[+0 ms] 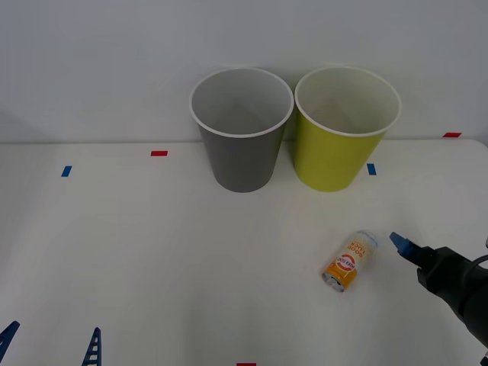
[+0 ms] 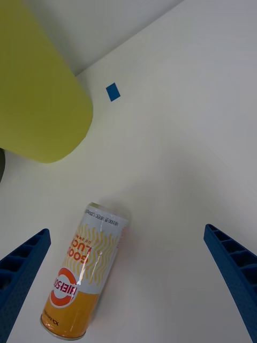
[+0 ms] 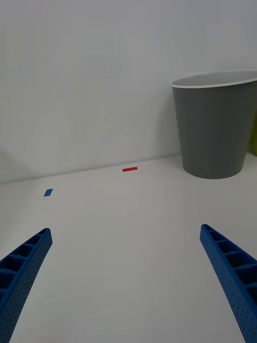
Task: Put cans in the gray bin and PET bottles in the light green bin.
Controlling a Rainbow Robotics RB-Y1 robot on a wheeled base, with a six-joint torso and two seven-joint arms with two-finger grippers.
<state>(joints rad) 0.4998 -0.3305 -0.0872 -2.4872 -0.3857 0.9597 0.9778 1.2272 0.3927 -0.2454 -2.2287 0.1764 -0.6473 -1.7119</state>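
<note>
One small can point(image 1: 349, 261), orange shading to white with a red round logo, lies on its side on the white table, in front of the light green bin point(image 1: 343, 133). The gray bin point(image 1: 242, 130) stands upright just left of the green one; both are open-topped. My right gripper point(image 1: 404, 248) hovers open just right of the can. In the right wrist view the can point(image 2: 85, 273) lies between the spread fingers, nearer one finger point(image 2: 24, 268), and is not touched. My left gripper point(image 1: 53, 335) is open and raised at the front left, far from the gray bin point(image 3: 214, 128). PET bottles are out of view.
Small tape marks dot the table: red point(image 1: 158, 153) and blue point(image 1: 66, 171) at the back left, blue point(image 1: 371, 168) beside the green bin, red point(image 1: 451, 135) at the far right. A pale wall rises right behind the bins.
</note>
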